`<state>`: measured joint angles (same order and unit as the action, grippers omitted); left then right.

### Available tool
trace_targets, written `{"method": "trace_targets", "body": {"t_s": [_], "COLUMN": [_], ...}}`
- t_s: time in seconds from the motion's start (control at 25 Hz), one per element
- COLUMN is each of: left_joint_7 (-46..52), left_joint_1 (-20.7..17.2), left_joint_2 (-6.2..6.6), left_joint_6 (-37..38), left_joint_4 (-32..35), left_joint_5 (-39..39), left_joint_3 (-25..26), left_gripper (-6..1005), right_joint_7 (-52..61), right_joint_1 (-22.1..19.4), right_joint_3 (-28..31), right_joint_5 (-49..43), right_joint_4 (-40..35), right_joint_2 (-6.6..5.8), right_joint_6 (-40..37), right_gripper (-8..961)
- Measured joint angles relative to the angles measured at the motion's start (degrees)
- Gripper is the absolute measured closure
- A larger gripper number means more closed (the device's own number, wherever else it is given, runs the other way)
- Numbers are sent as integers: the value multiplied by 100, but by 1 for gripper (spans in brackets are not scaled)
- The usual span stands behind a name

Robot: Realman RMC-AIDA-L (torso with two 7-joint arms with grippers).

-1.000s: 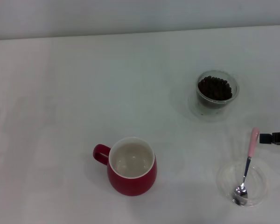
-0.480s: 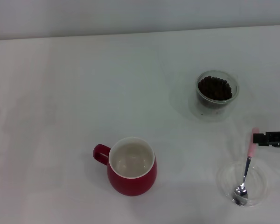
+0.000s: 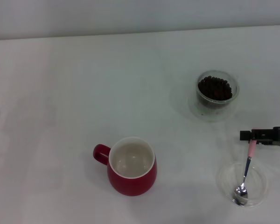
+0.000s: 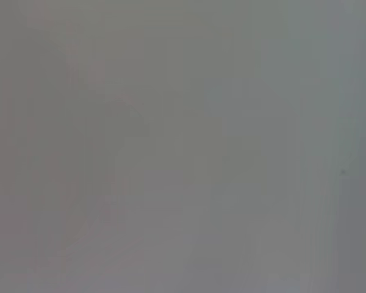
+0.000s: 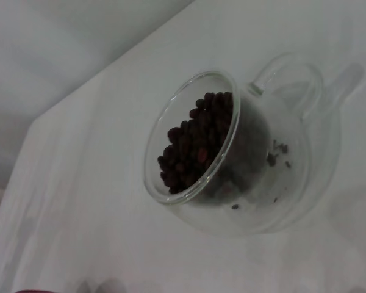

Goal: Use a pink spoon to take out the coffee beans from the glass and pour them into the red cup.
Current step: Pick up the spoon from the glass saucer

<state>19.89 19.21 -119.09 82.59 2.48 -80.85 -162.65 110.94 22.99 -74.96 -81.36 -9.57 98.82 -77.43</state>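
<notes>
The pink spoon (image 3: 250, 150) leans in a shallow clear dish (image 3: 259, 191) at the near right, its metal bowl down and its pink handle end up. My right gripper (image 3: 254, 136) reaches in from the right edge. Its black fingers (image 3: 245, 136) stand on either side of the handle's top end, open. The glass (image 3: 201, 105) with the coffee beans (image 3: 215, 88) stands beyond the spoon. It also shows in the right wrist view (image 5: 280, 183), full of beans (image 5: 195, 143). The red cup (image 3: 130, 179) stands empty at the near centre, its handle to the left. The left gripper is out of view.
The white table (image 3: 84, 84) runs back to a grey wall. The left wrist view shows only blank grey. A few bean crumbs lie under the glass in the right wrist view.
My right gripper has moved left from the right edge until its fingers reach the pink handle's top end. The spoon, the glass and the red cup have not moved.
</notes>
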Motion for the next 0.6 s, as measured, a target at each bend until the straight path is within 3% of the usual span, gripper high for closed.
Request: {"method": "trace_targets", "body": {"t_s": [0.32, 0.6], "left_joint_7": [4, 7], "left_joint_1": [-41, -40], "left_joint_2": [0, 0], "left_joint_6": [6, 12], "left_joint_4": [-3, -29], "left_joint_5": [-1, -1], "left_joint_3": [-4, -3], "left_gripper": [334, 333], "right_joint_7": [-33, -25], "right_joint_1": [63, 21], "right_joint_3": [-1, 22], "right_joint_5": [-4, -4], "right_joint_4": [-10, -11], "right_joint_2": [62, 42], "right_joint_6": [70, 68], "right_gripper": [313, 457]}}
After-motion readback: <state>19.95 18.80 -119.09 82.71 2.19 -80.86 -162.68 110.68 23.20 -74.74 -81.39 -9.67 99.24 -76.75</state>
